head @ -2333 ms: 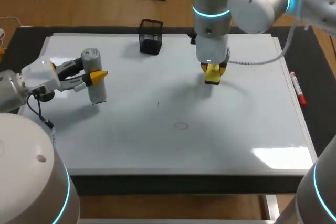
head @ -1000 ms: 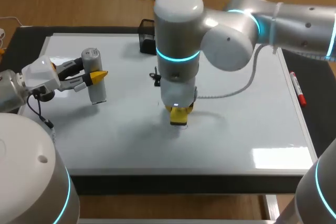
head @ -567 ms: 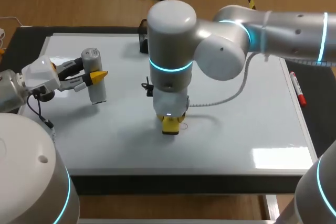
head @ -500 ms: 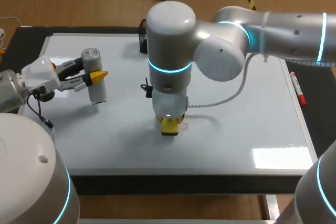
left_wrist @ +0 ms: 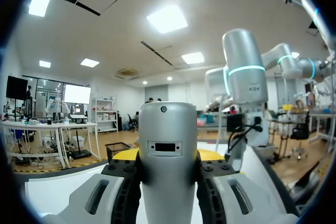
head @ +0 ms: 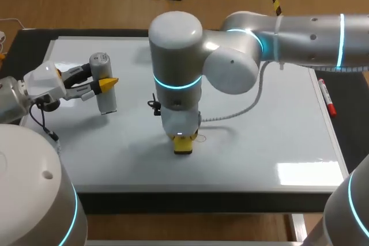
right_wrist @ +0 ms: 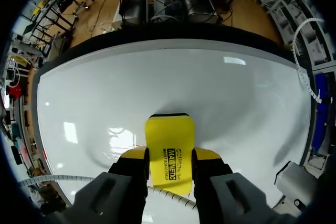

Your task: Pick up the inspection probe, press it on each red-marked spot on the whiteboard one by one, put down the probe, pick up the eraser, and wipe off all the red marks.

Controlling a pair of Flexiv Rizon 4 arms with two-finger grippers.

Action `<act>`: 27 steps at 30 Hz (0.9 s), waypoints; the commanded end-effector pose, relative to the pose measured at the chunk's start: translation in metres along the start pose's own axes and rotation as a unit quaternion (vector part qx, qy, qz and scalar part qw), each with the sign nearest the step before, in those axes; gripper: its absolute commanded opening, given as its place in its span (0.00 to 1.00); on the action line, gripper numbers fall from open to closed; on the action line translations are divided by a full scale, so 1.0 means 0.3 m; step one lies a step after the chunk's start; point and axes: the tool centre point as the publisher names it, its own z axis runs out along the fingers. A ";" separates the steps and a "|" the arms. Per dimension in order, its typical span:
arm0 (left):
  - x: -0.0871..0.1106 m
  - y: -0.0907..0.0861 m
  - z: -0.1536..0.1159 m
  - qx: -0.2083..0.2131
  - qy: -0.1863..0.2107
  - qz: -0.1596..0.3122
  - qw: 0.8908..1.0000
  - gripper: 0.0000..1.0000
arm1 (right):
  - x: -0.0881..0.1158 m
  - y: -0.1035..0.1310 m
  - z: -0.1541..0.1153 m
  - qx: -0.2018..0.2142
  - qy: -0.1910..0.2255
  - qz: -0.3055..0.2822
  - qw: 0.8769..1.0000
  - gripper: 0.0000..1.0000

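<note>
Wiping stage: judged from the layout, the erasing of the red marks is under way, with the right arm reaching past the middle of the whiteboard [head: 277, 119].
Eraser: a yellow block [head: 184, 147] held against the near middle of the board; the contact itself is hidden from the head view.
Right hand: [right_wrist: 169, 157] closed on the eraser, one finger on each long side, the block projecting ahead of the fingertips.
Red mark: a faint ring [head: 200, 137] just beside the eraser; no other mark can be made out.
Probe: a grey cylinder [head: 107, 101] upright over the board's left part; whether its lower end touches cannot be told.
Left hand: [head: 99, 78] clamped round the probe's upper half, fingers on opposite sides.
Eraser handling: probably light, with a stiff shell and a soft wiping face; best taken across the narrow width at mid-length and kept flat, since a tilt would lift part of the face.
Probe handling: rigid, smooth and likely slippery; a firm hold round the body suits it.
Also present: a red marker pen [head: 327, 97] on the dark tabletop [head: 351, 84] beside the board's right edge.
</note>
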 end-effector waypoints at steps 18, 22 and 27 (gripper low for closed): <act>0.002 -0.004 -0.002 0.000 -0.001 0.000 1.000 0.00 | 0.190 0.014 0.033 0.011 0.013 0.048 0.999 0.00; 0.002 -0.004 -0.002 0.000 -0.001 0.000 1.000 0.00 | 0.232 0.016 0.037 0.010 0.016 0.057 0.998 0.00; 0.002 -0.004 -0.002 0.000 -0.001 0.000 1.000 0.00 | 0.274 0.010 0.042 0.009 0.019 0.067 0.998 0.00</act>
